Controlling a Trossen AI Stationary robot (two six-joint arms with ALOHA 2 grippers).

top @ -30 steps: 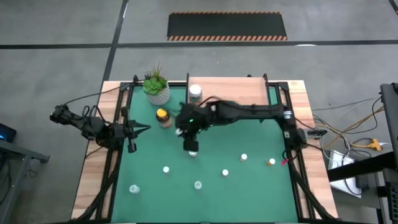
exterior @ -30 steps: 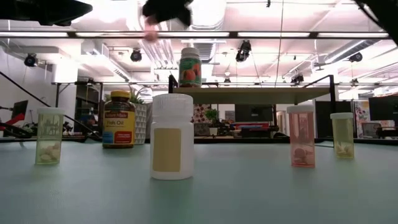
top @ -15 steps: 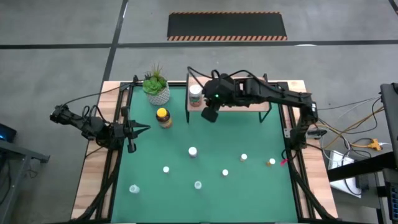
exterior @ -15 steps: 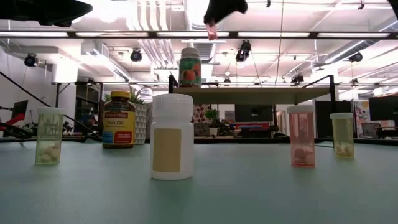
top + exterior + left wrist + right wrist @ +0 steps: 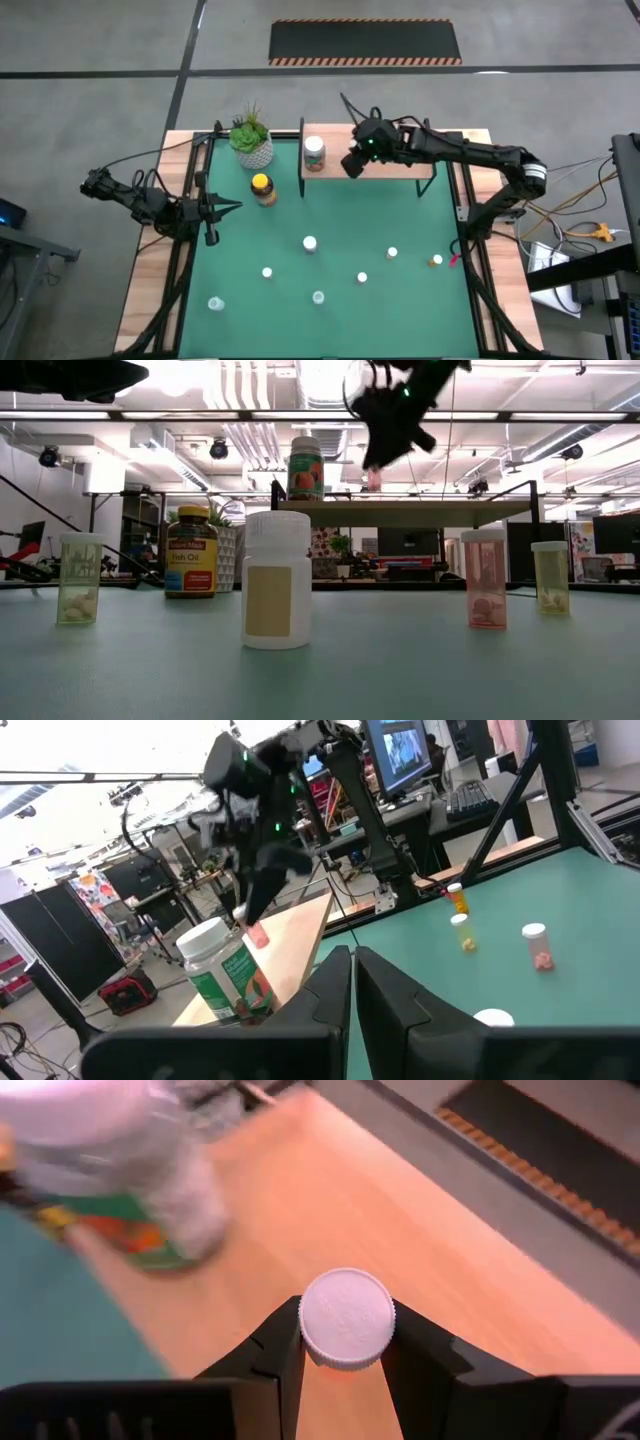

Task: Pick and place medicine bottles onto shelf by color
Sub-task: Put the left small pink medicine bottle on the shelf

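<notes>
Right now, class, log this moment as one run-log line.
right gripper: shut on pink bottle | above shelf | green-label bottle: on shelf | left gripper: waiting, table's left edge

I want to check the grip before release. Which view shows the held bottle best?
The right wrist view: the white-capped bottle fills the gap in the right gripper, over the shelf. The left wrist view shows its pink body small; the low view shows a sliver; the high view hides it.
</notes>
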